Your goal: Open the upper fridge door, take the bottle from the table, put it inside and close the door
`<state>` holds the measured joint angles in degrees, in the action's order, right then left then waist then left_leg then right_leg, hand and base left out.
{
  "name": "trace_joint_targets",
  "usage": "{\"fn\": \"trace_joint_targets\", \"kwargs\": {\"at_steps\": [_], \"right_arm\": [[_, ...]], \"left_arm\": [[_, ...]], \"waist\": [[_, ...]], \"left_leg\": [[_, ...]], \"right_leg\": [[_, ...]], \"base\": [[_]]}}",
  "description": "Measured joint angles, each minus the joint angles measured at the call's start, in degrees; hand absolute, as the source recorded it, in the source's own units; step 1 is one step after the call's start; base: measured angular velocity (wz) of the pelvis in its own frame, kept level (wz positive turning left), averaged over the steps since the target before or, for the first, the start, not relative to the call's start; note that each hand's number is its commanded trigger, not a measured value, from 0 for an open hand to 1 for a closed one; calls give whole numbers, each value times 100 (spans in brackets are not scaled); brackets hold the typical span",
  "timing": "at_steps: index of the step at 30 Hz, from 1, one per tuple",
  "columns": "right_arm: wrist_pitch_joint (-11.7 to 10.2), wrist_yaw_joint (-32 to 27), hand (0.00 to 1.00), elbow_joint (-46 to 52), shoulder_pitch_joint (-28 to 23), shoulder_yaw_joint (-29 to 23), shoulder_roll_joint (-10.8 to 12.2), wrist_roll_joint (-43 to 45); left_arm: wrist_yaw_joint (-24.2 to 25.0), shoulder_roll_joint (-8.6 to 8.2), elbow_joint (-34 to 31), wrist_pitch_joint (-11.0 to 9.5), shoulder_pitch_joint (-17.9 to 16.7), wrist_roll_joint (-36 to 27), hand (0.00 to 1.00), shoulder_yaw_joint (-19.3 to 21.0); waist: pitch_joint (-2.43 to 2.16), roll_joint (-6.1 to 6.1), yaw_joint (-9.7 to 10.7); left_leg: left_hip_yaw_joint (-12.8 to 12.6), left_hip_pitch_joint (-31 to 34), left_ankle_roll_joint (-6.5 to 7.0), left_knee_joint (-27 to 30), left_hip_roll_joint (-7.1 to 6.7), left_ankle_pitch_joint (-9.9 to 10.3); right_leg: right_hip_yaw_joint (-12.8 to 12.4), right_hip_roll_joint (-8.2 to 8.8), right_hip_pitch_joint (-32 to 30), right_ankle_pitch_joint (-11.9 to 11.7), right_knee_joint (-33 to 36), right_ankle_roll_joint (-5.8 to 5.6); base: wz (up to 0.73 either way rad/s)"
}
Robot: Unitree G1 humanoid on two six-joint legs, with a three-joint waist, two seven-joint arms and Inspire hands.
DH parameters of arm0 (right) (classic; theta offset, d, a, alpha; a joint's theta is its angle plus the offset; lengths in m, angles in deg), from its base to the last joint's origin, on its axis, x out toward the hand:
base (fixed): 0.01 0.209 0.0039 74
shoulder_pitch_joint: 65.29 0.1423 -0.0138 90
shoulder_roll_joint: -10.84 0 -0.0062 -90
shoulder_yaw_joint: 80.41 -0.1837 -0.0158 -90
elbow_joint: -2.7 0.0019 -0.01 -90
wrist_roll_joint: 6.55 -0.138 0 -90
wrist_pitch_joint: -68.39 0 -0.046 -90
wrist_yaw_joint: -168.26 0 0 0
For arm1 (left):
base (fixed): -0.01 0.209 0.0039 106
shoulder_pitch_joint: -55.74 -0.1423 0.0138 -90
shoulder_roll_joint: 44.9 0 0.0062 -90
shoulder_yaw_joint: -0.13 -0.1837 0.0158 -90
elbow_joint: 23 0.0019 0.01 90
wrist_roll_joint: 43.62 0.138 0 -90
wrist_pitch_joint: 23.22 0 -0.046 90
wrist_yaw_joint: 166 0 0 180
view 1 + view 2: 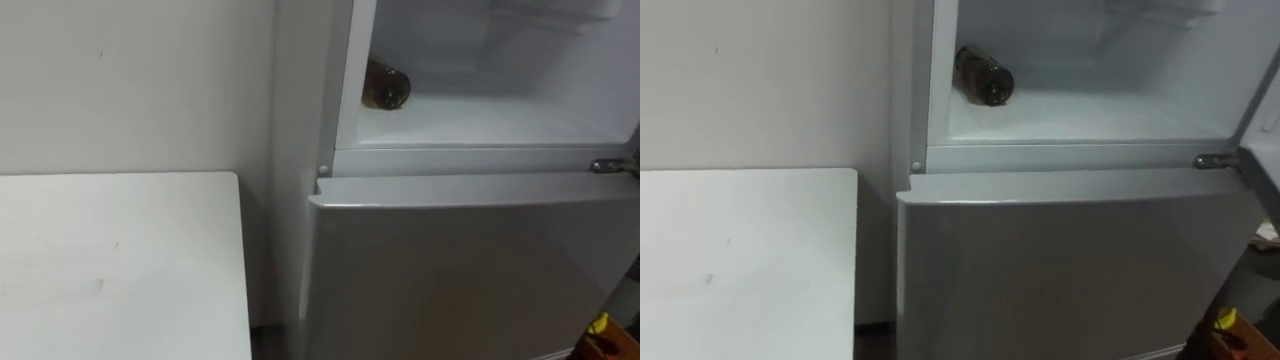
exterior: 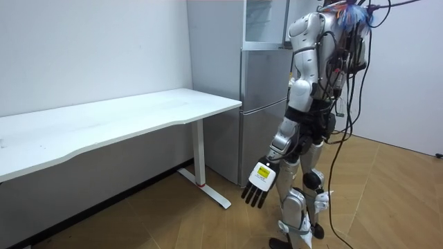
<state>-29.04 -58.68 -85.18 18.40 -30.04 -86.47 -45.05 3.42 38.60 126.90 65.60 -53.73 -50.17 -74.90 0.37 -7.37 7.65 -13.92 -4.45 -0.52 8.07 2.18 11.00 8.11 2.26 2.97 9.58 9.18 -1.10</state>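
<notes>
The bottle point(image 1: 386, 85) lies on its side on the white floor of the fridge's upper compartment point(image 1: 500, 125), close to that compartment's left wall and near its open front edge. As far as I can tell, its broad round end is turned outward. I stand right in front of the fridge, with the white table point(image 2: 138, 114) off to the fridge's left. My left hand point(image 2: 261, 181) hangs low at my side, level with the fridge's lower door point(image 1: 450, 270), fingers straight and loose with nothing in them. I judge the bottle to be dark glass: stiff, smooth, fairly weighty and breakable. Being round and lying down, it could roll on that slick floor toward the front. If I had to shift it, I would wrap my fingers round the thick middle of its body, not the narrow neck, and avoid nudging its side. The placing itself looks done.
</notes>
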Motion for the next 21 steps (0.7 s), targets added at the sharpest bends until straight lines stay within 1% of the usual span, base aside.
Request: {"fn": "trace_joint_targets", "kwargs": {"at_steps": [2, 4, 6, 8, 9, 11, 13, 14, 16, 19, 21], "right_arm": [[3, -6, 0, 215, 107, 1, -11, 134], [3, 0, 0, 386, 245, 8, -115, 200], [10, 16, 0, 660, 429, 8, -290, 319], [7, 71, 0, 940, 540, 8, -318, 430], [7, 100, 0, 993, 562, 14, -321, 492], [9, 225, 0, 1041, 663, 20, -324, 712], [26, 300, 0, 1079, 710, 25, -324, 927], [74, 364, 0, 1185, 709, 26, -324, 1090], [93, 483, 0, 1313, 720, 32, -326, 1315], [113, 580, 0, 1539, 757, 72, -334, 1428], [113, 616, 0, 1653, 756, 140, -369, 1429]], "left_arm": [[-2, 0, 2, 3, 0, 0, 0, 4], [-1, 2, 2, 9, 1, 2, 0, 4], [4, 3, -1, 79, -2, 109, 0, 4], [3, 2, -2, 115, -1, 232, 0, -2], [3, 2, -4, 118, -1, 238, 0, -4], [1, 2, -5, 128, -2, 281, 0, -5], [1, 2, -4, 147, -3, 384, 0, -8], [1, 2, -4, 154, -1, 398, 0, -8], [1, 3, 8, 155, 0, 413, 0, -7], [8, 1, 93, 151, 13, 452, 0, -5], [9, -7, 111, 150, 17, 498, 0, -5]], "waist": [[5, 12, -5], [5, 8, -16], [2, 5, -18], [0, 2, -16], [-11, 12, -22], [-36, -5, -26], [-38, -29, -37], [-39, -29, -39], [-37, -27, -50], [-34, -12, -100], [-30, -9, -178]], "left_leg": [[-2, -4, 0, -15, 7, 0], [-4, 0, -1, -30, 7, 0], [3, 12, -1, -30, 4, -1], [8, 31, -2, -18, 4, -2], [12, 32, -2, -17, 4, -2], [21, 35, -2, -15, 4, -2], [31, 35, -2, -12, 5, -2], [40, 32, -1, -12, 6, -2], [44, 21, -2, -16, 7, -2], [41, -19, -3, -23, 12, -1], [43, -25, -3, -22, 13, 0]], "right_leg": [[14, 1, -11, 5, 52, -1], [32, 3, -11, 8, 49, 0], [45, 6, -1, 11, 48, -1], [48, 6, 2, 11, 48, 0], [49, 5, 2, 11, 48, 0], [48, 6, 5, 11, 50, 0], [49, 8, 3, 10, 62, 0], [50, 8, 4, 10, 66, 0], [50, 7, 14, 10, 68, 1], [59, 5, 53, 10, 74, 1], [77, 7, 60, 9, 73, 2]], "base": [[0], [0], [0], [0], [0], [0], [0], [0], [0], [0], [0]]}}
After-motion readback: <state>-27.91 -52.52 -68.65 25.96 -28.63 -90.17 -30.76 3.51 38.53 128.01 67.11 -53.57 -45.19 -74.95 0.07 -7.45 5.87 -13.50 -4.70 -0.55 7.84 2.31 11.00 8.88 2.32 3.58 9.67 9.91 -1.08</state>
